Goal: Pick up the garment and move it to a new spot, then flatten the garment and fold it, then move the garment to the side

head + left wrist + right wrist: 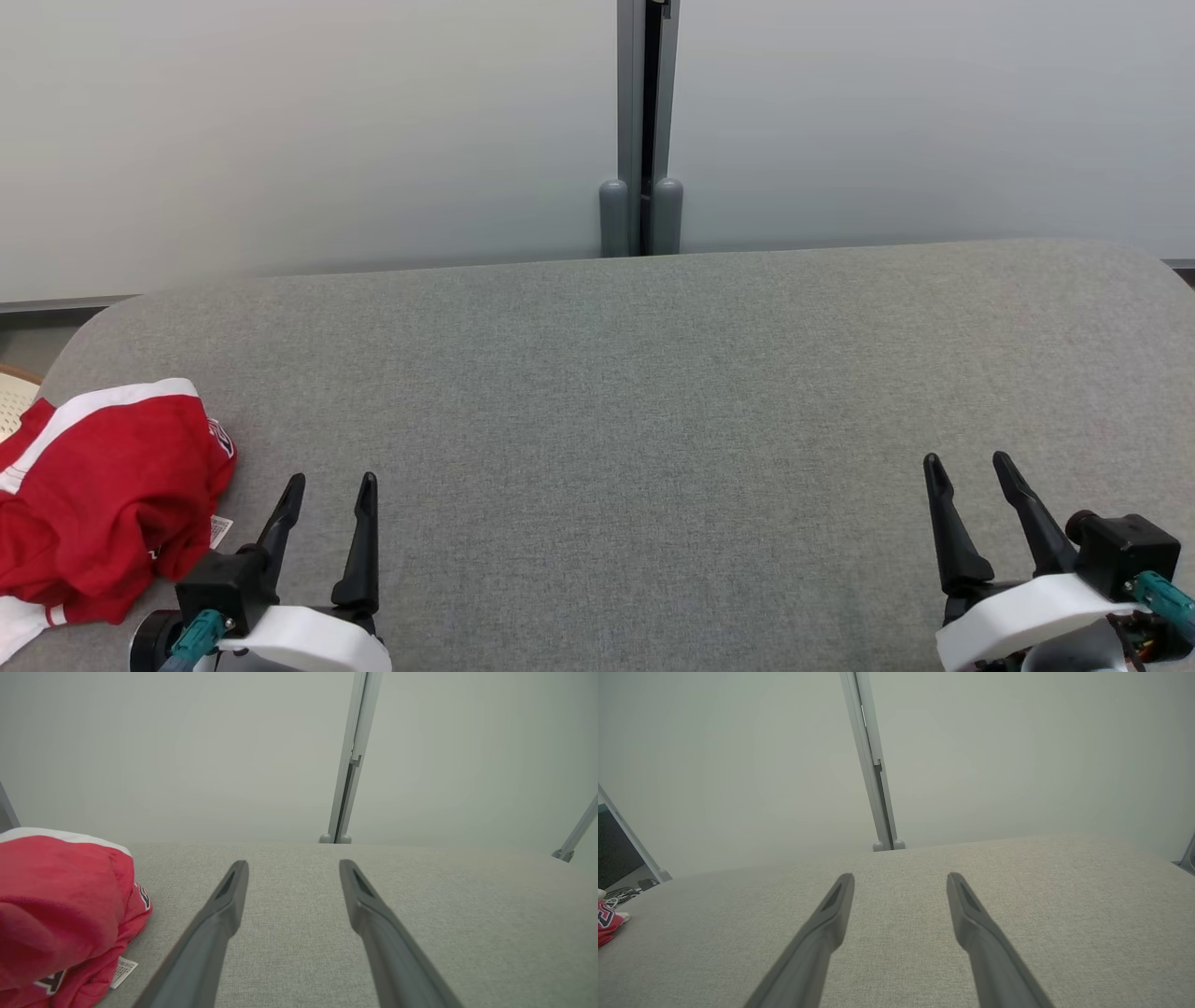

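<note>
Lower left of the head view: our left gripper [332, 478], its two dark fingers standing apart with nothing between them, tips pointing up the frame over the grey fabric-covered table [653, 392]. Lower right: our right gripper [966, 457], fingers likewise spread and empty.

We find the red garment [103, 495] crumpled in a heap at the left edge of the frame, on the table's rounded left corner, just left of the left gripper's fingers and clear of their tips. It carries white trim [112, 397] along its upper edge, and a small white label [220, 530] pokes out at its lower right.

In the left wrist view we see the same heap at the lower left, beside the left-hand finger. In the right wrist view a red scrap of it sits at the far left edge, well apart from the fingers.

Behind the table, pale wall panels [280, 140] meet at a grey post [642, 121] in the upper middle.
</note>
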